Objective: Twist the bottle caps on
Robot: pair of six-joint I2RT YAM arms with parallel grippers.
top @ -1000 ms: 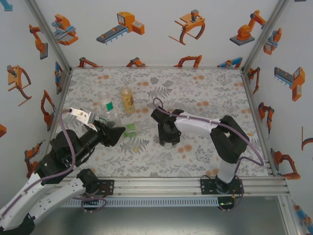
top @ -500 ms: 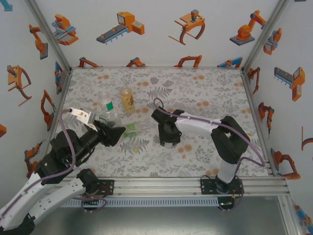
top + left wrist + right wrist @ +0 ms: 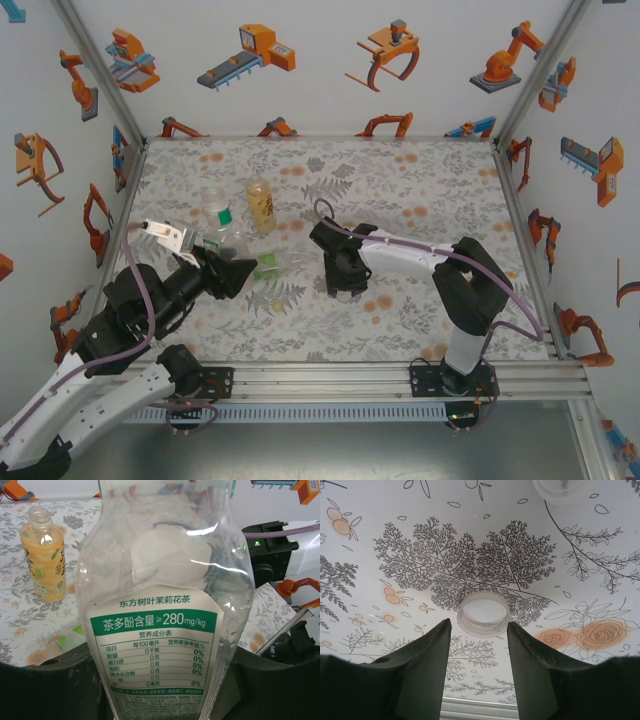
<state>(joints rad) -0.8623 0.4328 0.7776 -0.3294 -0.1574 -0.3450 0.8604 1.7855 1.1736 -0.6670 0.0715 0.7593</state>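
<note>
Barely underway: I'm pinching the slim clear bottle (image 3: 160, 630) in the left claw (image 3: 160, 695), beside the uncapped amber bottle (image 3: 44, 555), and hovering the right claw (image 3: 479, 624), spread, astride a cap (image 3: 484, 611) right of that amber bottle; all screwing seemingly remaining.

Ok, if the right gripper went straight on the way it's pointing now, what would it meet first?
Most likely the bottle cap lying on the table, centred just ahead of the open right gripper. Depth is unclear, so the fingers may pass either side of it and reach the table.
</note>
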